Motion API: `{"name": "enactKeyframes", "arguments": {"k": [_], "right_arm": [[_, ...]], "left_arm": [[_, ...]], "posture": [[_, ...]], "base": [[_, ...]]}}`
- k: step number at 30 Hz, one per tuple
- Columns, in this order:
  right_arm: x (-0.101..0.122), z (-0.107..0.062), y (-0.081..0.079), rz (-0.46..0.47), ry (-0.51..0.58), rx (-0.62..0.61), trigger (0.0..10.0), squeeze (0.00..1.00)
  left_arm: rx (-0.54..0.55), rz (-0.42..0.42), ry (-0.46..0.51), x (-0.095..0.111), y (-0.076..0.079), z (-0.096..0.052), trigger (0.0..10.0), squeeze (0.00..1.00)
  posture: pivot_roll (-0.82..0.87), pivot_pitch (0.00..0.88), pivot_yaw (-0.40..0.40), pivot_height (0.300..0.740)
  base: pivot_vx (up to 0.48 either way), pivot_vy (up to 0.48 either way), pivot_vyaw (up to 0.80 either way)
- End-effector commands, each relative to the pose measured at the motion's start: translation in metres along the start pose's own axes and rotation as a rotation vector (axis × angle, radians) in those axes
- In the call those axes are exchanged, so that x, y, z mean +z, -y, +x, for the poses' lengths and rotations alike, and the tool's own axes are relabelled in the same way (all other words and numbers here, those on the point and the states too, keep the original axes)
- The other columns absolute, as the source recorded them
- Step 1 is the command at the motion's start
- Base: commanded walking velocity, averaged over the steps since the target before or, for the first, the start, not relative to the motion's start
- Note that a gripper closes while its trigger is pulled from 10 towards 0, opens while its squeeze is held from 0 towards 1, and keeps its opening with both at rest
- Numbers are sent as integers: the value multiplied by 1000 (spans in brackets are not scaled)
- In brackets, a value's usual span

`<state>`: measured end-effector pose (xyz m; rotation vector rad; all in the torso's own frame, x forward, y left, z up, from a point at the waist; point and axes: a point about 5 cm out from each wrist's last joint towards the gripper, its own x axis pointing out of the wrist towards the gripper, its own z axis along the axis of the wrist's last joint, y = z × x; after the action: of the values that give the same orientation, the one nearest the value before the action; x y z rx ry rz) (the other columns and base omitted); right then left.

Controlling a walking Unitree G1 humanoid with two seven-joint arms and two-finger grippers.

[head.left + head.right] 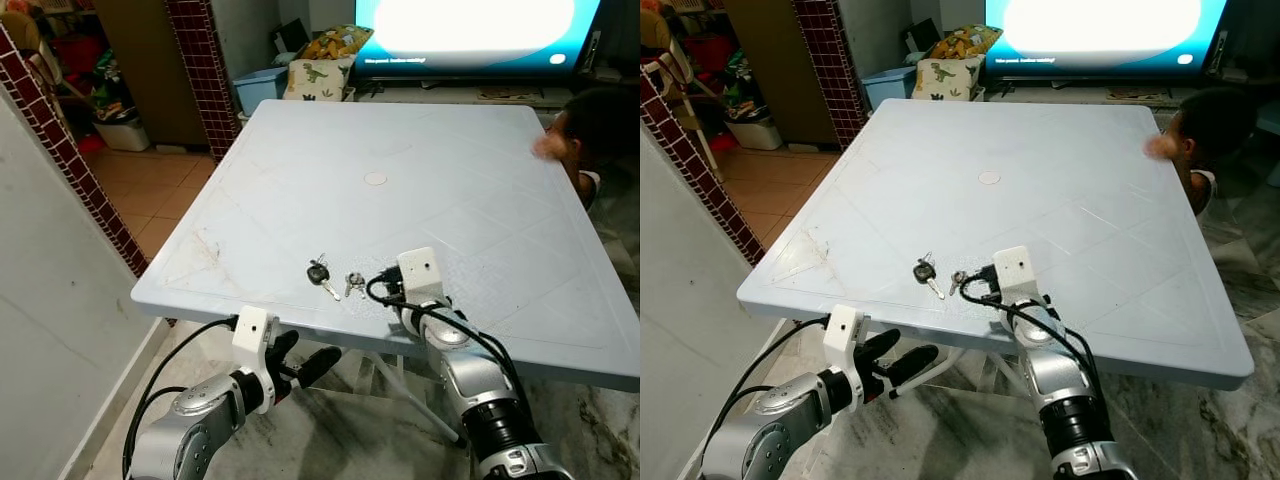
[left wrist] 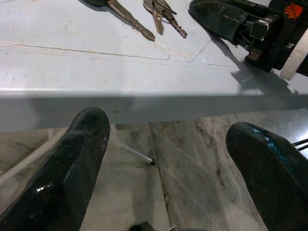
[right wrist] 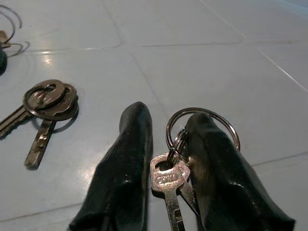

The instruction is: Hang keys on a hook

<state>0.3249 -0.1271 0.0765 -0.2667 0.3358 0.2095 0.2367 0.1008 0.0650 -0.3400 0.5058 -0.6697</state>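
Right gripper (image 3: pixel 166 168) pinches keys (image 3: pixel 169 179) over table (image 1: pixel 300 200)

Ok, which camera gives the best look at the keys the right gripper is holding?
The right wrist view: the held keys sit close up between the right gripper's fingers, their ring looped over one finger. In the eye views the gripper's own wrist hides them; the left wrist view shows the right gripper's fingers, not those keys.

I see a pale plastic surface (image 1: pixel 300 200), smooth with scuffed patches, and shiny metal keys (image 3: pixel 171 180) on a steel ring. My right gripper (image 3: pixel 166 159) has glossy black fingers (image 3: pixel 125 163); the floor (image 2: pixel 192 173) looks like polished marble.
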Motion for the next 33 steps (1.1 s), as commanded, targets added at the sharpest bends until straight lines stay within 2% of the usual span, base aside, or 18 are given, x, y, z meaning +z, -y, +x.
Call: {"name": "enactKeyframes", "arguments": {"k": [1, 8, 11, 13, 18, 29, 33], "right_arm": [[-12, -3, -6, -37, -42, 22, 0, 0], [-8, -7, -3, -148, 9, -6, 0, 0], [-7, -7, -3, -159, 15, -8, 0, 0], [-2, -9, 0, -226, 52, -36, 0, 0], [8, -12, 5, -317, 112, -84, 0, 0], [21, -16, 9, -369, 183, -129, 0, 0], [25, -17, 11, -360, 201, -142, 0, 0]], "left_arm": [[2, 17, 0, 2, -1, 0, 10000, 0], [0, 18, 2, 2, -1, 1, 10000, 0], [1, 18, 2, 3, -2, 1, 10000, 0], [2, 18, 3, 3, -2, 1, 10000, 0], [3, 17, 6, 3, -2, 1, 10000, 0], [2, 16, 10, 4, -1, 3, 10000, 0], [3, 13, 12, 3, -1, 3, 10000, 0]], "posture": [[-46, 0, 99, 740], [-51, 0, 101, 740], [-49, 0, 99, 740], [-49, 0, 99, 740], [-52, 0, 99, 740], [-57, 0, 97, 740], [-57, 0, 97, 740]], "base": [[0, 0, 0], [0, 0, 0], [0, 0, 0], [0, 0, 0], [0, 0, 0], [0, 0, 0], [0, 0, 0]]}}
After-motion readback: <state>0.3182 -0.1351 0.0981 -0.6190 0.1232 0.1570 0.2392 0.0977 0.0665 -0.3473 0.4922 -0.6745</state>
